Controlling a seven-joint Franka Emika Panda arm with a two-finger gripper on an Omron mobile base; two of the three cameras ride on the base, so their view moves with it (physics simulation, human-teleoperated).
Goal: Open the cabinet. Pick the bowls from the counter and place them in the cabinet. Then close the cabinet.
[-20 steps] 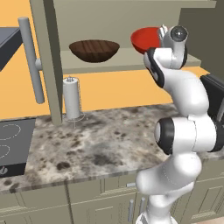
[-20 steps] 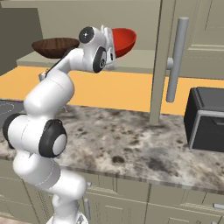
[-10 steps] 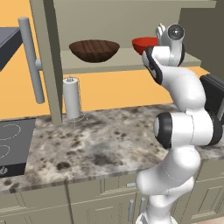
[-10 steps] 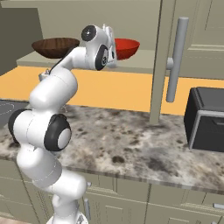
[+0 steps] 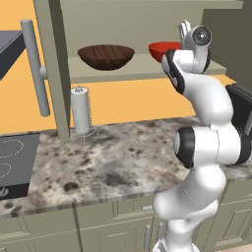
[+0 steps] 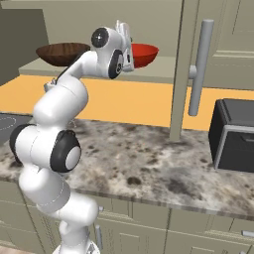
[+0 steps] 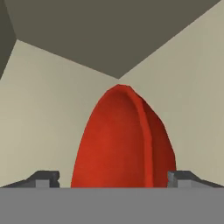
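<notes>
Red bowl (image 7: 122, 140) on shelf, arm raised, end effector (image 7: 113, 177) spread

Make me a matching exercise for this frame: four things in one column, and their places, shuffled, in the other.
Things:
1. brown bowl
2. red bowl
3. paper towel roll
4. black appliance

Places:
A. on the counter, by the left cabinet door
B. on the cabinet shelf, right in front of the gripper
C. on the counter at the right end
D. on the cabinet shelf, left of the other bowl

Pairs: 1-D, 2-B, 3-A, 4-C
</notes>
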